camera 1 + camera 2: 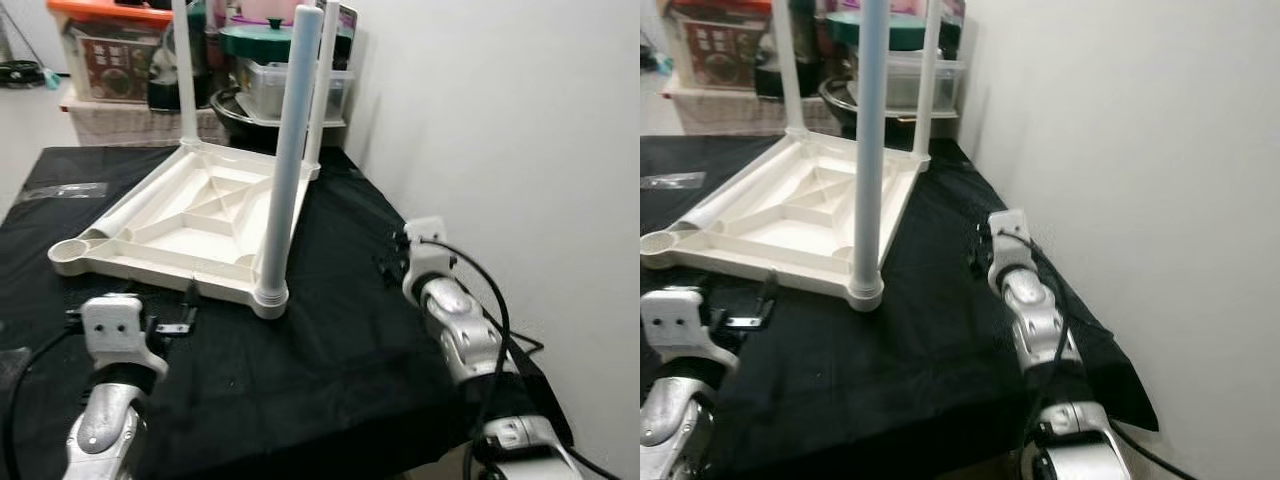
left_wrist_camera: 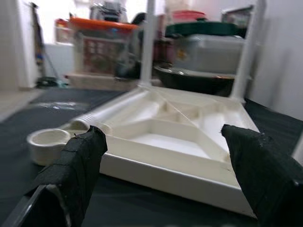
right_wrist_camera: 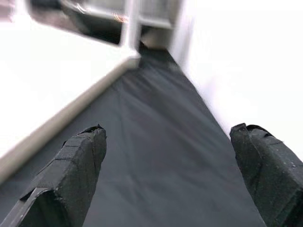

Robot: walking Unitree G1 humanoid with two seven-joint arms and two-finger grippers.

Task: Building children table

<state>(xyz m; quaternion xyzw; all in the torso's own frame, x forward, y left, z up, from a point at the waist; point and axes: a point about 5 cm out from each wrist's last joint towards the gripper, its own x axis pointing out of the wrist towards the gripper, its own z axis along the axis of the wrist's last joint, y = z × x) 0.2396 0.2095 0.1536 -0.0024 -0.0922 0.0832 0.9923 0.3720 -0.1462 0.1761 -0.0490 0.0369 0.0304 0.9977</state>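
So, white plastic tabletop (image 1: 190, 225) lies upside down on the black cloth (image 1: 330, 340) covering the desk, sitting toward the far half of it w/ its far corners near the desk's back edge. Three legs stand upright in its corner sockets: near-right leg (image 1: 287, 160) by the near-right corner, two more at the far corners, far-left leg (image 1: 185, 70) and far-right leg (image 1: 322, 80). Near-left corner socket (image 1: 68, 255) is open, no leg in it. A fourth leg (image 1: 140, 207) lies flat along the tabletop's left edge, its end next to that open socket.

Left gripper (image 2: 161, 175) sits low over the cloth just in front of the tabletop's near edge, toward the near-left corner. Fingers (image 2: 78, 165) wide apart, holding nothing, touching nothing; wrist view looks btwn them straight at the tabletop's near rim and the ribbed underside.

Right gripper (image 3: 170, 175) is over the cloth at the desk's right edge, close to the white wall (image 1: 520, 150), beside the tabletop's right side but apart from it. Its fingers (image 3: 71, 170) also spread wide, empty, bare cloth btwn them.

Behind the desk's back edge: storage boxes (image 1: 110, 45) w/ an orange lid, a clear container (image 1: 290, 90) and a dark bowl (image 1: 235, 110).
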